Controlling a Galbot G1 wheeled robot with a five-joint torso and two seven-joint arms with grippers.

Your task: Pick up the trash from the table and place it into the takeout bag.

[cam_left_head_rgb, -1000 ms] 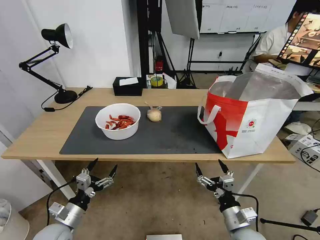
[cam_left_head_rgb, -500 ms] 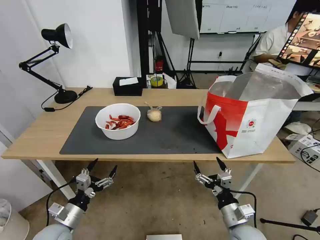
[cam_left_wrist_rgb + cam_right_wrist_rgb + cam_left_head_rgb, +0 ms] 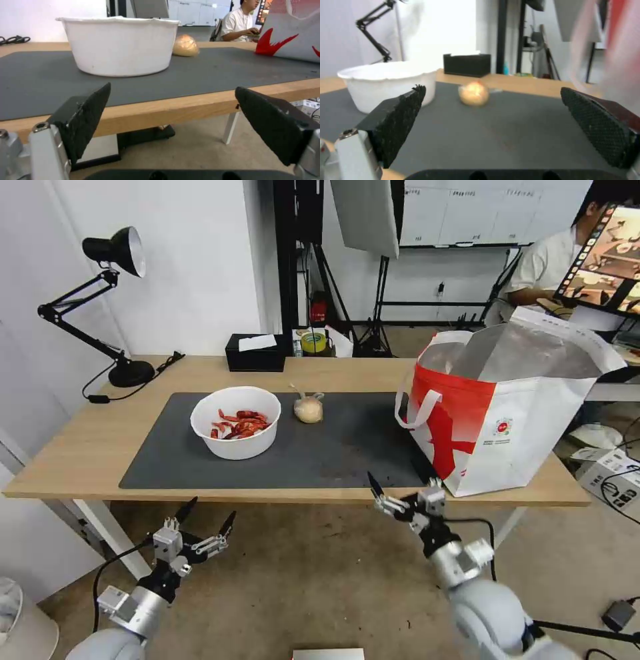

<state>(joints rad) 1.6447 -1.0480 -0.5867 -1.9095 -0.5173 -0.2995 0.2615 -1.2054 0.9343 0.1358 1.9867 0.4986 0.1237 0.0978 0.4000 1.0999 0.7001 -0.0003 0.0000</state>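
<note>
Red shells (image 3: 241, 424) in white bowl (image 3: 235, 444)

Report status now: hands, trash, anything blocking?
Right hand open, at table edge. Left hand open, parked below. Bowl and small bag untouched on mat; path open.

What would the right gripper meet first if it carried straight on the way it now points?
Probably the small bag: it sits centred between the open fingers of the right gripper, across bare mat. The bowl lies off to one side. Depth is uncertain.
</note>
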